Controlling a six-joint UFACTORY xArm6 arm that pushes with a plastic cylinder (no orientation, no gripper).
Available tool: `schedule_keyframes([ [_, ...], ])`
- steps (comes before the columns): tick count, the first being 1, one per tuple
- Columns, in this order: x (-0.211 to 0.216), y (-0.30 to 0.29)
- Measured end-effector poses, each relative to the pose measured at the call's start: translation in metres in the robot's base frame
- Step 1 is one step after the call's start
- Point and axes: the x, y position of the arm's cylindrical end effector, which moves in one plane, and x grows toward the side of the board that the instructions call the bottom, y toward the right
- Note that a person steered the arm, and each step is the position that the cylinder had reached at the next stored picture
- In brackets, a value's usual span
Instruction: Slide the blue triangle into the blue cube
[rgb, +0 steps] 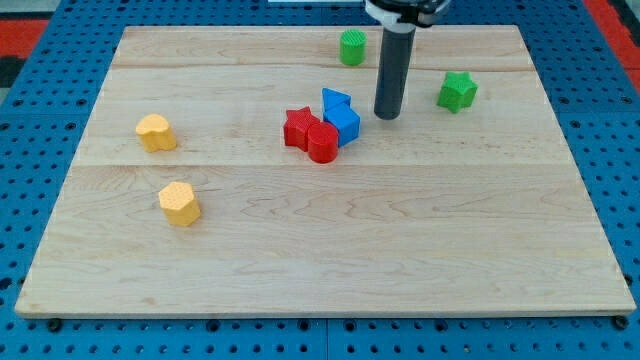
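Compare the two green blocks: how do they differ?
The green cylinder is round and sits near the view's top, left of my tip. The green star has points and sits lower, right of my tip. Both are the same green, standing alone, touching nothing.

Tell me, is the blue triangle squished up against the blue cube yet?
Looks done: the blue triangle sits right against the blue cube, just above it in the view, with no gap visible. In hand: my tip stands to the view's right of both blue blocks, close but not touching. Left: nothing obvious, perhaps only drawing away. The red star and red cylinder crowd the cube's other side.
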Motion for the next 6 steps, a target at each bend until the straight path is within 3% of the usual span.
schedule_keyframes([
  [1, -0.025, -0.013],
  [6, -0.026, -0.078],
])
